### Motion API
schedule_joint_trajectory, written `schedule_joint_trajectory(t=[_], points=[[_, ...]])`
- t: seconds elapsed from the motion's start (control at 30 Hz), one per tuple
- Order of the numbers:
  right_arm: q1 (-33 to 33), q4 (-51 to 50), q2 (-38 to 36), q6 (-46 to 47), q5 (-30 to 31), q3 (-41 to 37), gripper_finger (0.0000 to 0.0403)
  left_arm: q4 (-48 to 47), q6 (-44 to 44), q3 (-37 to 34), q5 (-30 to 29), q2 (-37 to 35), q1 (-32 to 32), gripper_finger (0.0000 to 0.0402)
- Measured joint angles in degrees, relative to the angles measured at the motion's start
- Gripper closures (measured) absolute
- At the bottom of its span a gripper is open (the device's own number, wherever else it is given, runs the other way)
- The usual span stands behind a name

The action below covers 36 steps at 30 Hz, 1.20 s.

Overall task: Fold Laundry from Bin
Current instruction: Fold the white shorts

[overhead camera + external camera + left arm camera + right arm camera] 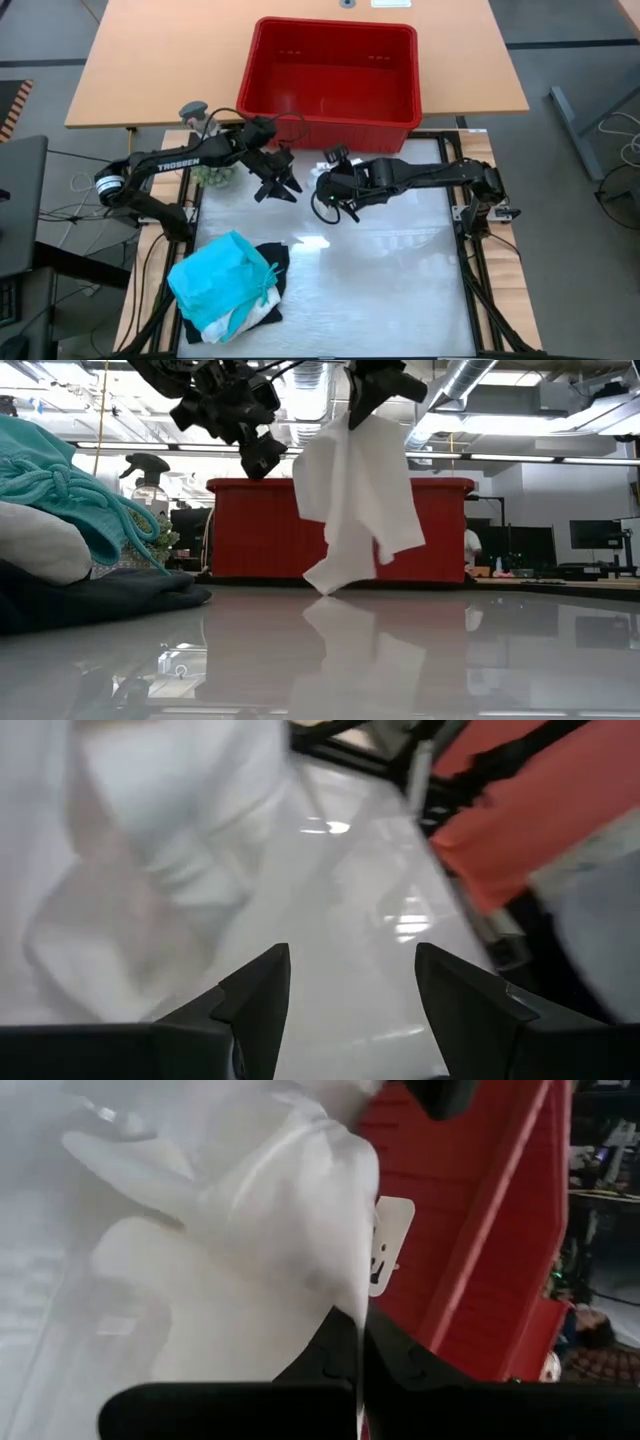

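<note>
**Right gripper holds a white cloth in the air above the worktop**

The right gripper [375, 400] is pinched fully shut on the top edge of a white soft cloth garment [350, 500], which hangs free from it with its lowest corner just above the glossy white worktop [400, 660]. In the right wrist view the white cloth [270, 1210] bunches right at the tips of the two dark fingers [335, 1355], which meet with no gap between them. From above, this gripper [335, 190] sits near the middle of the worktop's far edge, just in front of the bin.

The left gripper [278, 185] hovers just beside it, to the left, with its jaws parted and nothing between them; its own wrist view shows the two fingers [255, 995] standing apart over bare worktop, with the white cloth [150, 860] close ahead. In the low view it [255, 445] hangs just left of the cloth's top.

The red rectangular plastic bin with slotted sides [335, 75] stands on the wooden table beyond the worktop; its floor shows red with no garment visible inside.

At the worktop's near left corner lies a pile of laundry: a teal garment [220, 275] on top, a black one [275, 262] beneath, and a bit of white cloth [250, 315] showing at the near edge.

A small green plant [212, 173] and a spray bottle [195, 113] stand by the left arm.
</note>
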Motion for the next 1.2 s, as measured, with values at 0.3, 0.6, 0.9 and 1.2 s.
schedule_joint_trajectory(t=[0.3, 0.6, 0.9, 1.2], points=[[-0.39, 1.19, -2.61, -0.15, 0.56, 0.0, 0.0381, 2.97, 2.53, 0.0, -9.71, 0.0, 5.41, 0.0197], [-2.78, 8.29, -3.87, -1.94, 0.74, 0.0, 0.0381, 10.1, -2.28, 0.0, -6.32, -0.04, 5.22, 0.0197], [-6.41, 11.69, -4.71, -8.43, 1.06, 0.0, 0.0381, 9.92, -3.62, 0.0, -5.61, -0.04, 5.57, 0.0197], [-7.58, 13.28, -4.88, -12.22, 0.65, 3.36, 0.0381, 11.75, 0.14, 0.0, -15.28, -0.04, 5.72, 0.0197]])
